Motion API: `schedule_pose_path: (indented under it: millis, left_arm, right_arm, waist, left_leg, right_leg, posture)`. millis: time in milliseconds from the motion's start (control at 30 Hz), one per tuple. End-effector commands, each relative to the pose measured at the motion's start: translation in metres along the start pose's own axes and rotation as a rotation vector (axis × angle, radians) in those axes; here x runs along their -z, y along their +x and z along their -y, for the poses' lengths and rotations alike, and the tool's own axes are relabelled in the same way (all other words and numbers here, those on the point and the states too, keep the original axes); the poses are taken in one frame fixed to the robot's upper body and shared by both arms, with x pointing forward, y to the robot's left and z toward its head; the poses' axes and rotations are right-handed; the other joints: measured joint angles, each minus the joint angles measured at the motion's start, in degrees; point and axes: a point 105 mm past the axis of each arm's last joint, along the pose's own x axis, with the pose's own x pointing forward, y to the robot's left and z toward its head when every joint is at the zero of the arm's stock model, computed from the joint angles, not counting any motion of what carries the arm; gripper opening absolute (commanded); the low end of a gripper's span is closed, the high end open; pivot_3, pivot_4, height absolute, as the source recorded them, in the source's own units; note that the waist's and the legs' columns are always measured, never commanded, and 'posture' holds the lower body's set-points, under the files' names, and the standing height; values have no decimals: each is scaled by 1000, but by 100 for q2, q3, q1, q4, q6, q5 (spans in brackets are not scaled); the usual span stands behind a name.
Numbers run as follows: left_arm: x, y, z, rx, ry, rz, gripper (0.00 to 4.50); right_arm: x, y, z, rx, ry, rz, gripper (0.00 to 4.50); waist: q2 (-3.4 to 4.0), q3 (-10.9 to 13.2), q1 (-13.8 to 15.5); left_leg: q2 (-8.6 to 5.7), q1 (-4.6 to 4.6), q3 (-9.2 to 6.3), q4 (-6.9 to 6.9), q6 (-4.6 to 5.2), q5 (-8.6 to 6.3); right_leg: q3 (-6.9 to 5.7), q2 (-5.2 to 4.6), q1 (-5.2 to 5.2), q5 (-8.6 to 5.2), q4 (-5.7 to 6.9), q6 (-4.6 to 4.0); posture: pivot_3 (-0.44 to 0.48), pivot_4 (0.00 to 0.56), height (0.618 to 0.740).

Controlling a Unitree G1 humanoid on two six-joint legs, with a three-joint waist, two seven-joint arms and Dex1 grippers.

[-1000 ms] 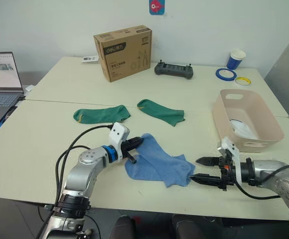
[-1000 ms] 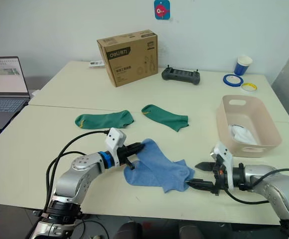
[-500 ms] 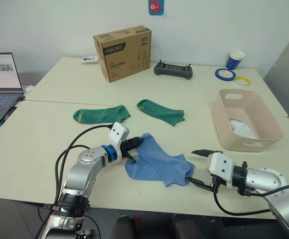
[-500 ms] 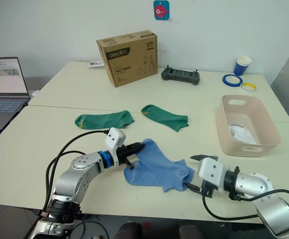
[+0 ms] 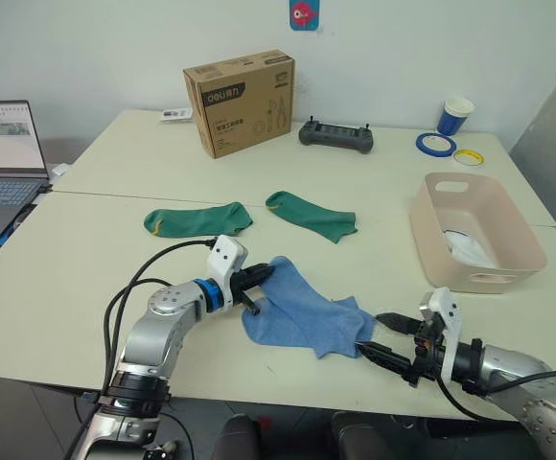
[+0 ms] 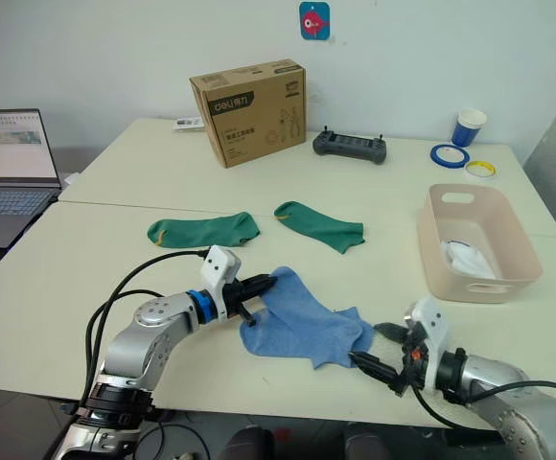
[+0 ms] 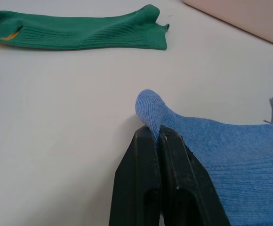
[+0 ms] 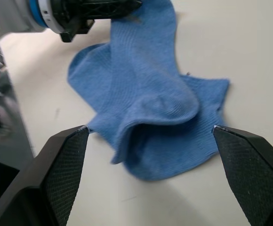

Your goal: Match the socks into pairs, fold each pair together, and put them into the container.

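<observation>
Two light blue socks (image 5: 302,311) lie overlapped near the table's front edge. My left gripper (image 5: 264,275) is shut on the upper left corner of one blue sock (image 7: 212,141), lifting a small fold of it. My right gripper (image 5: 374,335) is open just right of the pile, its fingertips at the socks' right edge (image 8: 174,103). Two dark green socks (image 5: 198,219) (image 5: 312,215) lie flat farther back. The pale pink container (image 5: 429,235) stands at the right with a white sock (image 5: 470,251) inside.
At the back of the table are a brown cardboard box (image 5: 240,103), a black controller (image 5: 335,135), a blue cup (image 5: 455,115) and two tape rolls (image 5: 434,143). A laptop (image 5: 0,163) sits at the far left.
My right wrist rolled and its open fingers came in closer to the blue socks' right edge. The left gripper kept its hold and stayed put.
</observation>
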Motion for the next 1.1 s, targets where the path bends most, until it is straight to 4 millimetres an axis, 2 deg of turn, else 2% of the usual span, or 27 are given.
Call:
schedule_pose_path:
  millis: [33, 233, 300, 333, 600, 700, 833, 1000, 1100]
  left_arm:
    - [-11, 0, 1, 11, 32, 32, 0]
    - [-11, 0, 2, 16, 33, 32, 0]
    - [-12, 0, 3, 17, 34, 34, 0]
    - [-12, 0, 3, 17, 35, 34, 0]
    - [-14, -4, 1, 9, 22, 51, 0]
    - [-20, -7, 5, 7, -30, 106, 0]
    - [-28, -14, 13, 25, -58, 146, 0]
    - [-19, -23, 16, -20, -100, 137, 0]
    - [-22, -21, 20, -38, -148, 167, 0]
  right_arm:
    - [-4, 2, -12, -30, 35, 10, 4492]
    - [-4, 19, -12, -11, 61, 28, 4492]
    - [-7, 26, -5, 33, 74, 57, 4109]
    - [-9, 28, -9, 8, 76, 65, 3912]
    - [-11, 27, -10, 1, 59, 59, 1080]
    - [-21, 21, -2, 29, 66, 101, 51]
    - [-30, 13, 5, 40, 80, 118, 51]
    - [-40, 2, 25, 64, 76, 117, 51]
    - [-44, -2, 38, 88, 75, 104, 51]
  waist:
    - [0, 0, -1]
    - [0, 0, -3]
    - [-1, 0, -4]
    - [0, 0, -4]
    - [0, 0, -2]
    - [0, 0, -3]
    - [0, 0, -4]
    - [0, 0, -14]
    - [0, 0, -9]
  left_leg:
    - [0, 0, 0, 0, 0, 0]
    - [0, -1, -1, -1, 0, 0]
    - [0, -1, 1, 0, 0, 0]
    - [1, -1, 1, 0, 0, 0]
    - [0, -3, 1, -4, 0, 0]
    - [1, -2, -1, -4, 0, 0]
    - [1, -3, 1, -3, 0, 0]
    - [1, -1, 4, -4, 0, 0]
    - [1, -1, -1, -3, 0, 0]
  right_leg:
    - [0, 0, 0, 0, 0, 0]
    - [0, 1, -2, 0, -1, 0]
    - [1, 0, -2, 0, -1, 0]
    - [0, 1, -3, 0, -1, 0]
    - [-1, 1, -3, -2, -4, -2]
    - [-2, 1, -3, -2, -3, -2]
    - [0, 0, -2, -2, -3, -1]
    - [3, 1, -2, -2, -3, -2]
    - [0, 2, -2, -2, -2, -2]
  posture:
    - [0, 150, 740]
    - [0, 150, 740]
    - [0, 150, 740]
    - [0, 150, 740]
    - [0, 150, 740]
    - [0, 150, 740]
    - [0, 150, 740]
    - [0, 150, 740]
    - [0, 150, 740]
